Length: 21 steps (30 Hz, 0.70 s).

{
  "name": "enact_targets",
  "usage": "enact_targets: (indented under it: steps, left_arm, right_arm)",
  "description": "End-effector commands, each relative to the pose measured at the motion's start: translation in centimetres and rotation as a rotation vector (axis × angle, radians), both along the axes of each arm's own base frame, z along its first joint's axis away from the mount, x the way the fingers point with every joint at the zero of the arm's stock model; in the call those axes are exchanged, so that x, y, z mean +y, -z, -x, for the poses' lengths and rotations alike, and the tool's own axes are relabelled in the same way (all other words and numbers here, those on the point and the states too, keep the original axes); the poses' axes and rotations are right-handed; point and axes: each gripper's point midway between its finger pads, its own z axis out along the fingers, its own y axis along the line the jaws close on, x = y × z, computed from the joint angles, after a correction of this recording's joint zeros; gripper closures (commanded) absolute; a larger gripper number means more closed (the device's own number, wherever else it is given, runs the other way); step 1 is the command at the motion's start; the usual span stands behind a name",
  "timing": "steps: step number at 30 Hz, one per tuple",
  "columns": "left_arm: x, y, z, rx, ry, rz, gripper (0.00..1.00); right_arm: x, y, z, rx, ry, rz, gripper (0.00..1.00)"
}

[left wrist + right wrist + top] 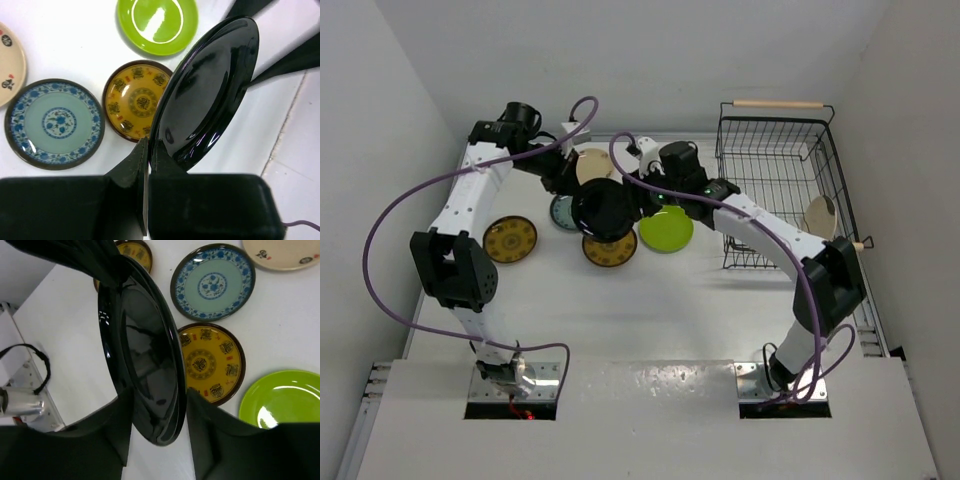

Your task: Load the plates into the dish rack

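Note:
A glossy black plate point(603, 210) hangs tilted on edge above the table between both arms. My left gripper point(149, 145) is shut on its left rim point(210, 90). My right gripper point(159, 400) straddles the opposite rim point(145, 365); its jaws are still apart, a finger close on each side. On the table below lie a lime green plate point(667, 230), two brown-and-yellow plates point(510, 240) point(610, 250), a blue patterned plate point(212, 282) and a beige plate point(593, 165). The dish rack point(723, 140) stands at the right.
A cream plate point(820, 215) stands on edge inside the rack by its right wall. A wooden handle point(775, 103) caps the rack's far end. Purple cables loop over both arms. White walls close in on the left, back and right.

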Motion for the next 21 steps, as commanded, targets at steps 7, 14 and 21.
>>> enact_targets:
  steps: [7,14,21]
  left_arm:
    - [-0.3,-4.1,0.3,-0.086,-0.045,0.029,0.86]
    - [4.7,-5.6,-4.7,-0.202,-0.382,-0.155,0.00]
    - [14.9,-4.5,-7.8,-0.243,-0.792,-0.365,0.00]
  right_arm:
    - [1.6,-4.7,-0.5,-0.059,0.041,-0.164,1.00]
    - [-6.7,-11.7,-4.9,-0.277,0.335,-0.072,1.00]
    - [-27.5,-17.8,-7.8,-0.471,0.853,0.308,1.00]
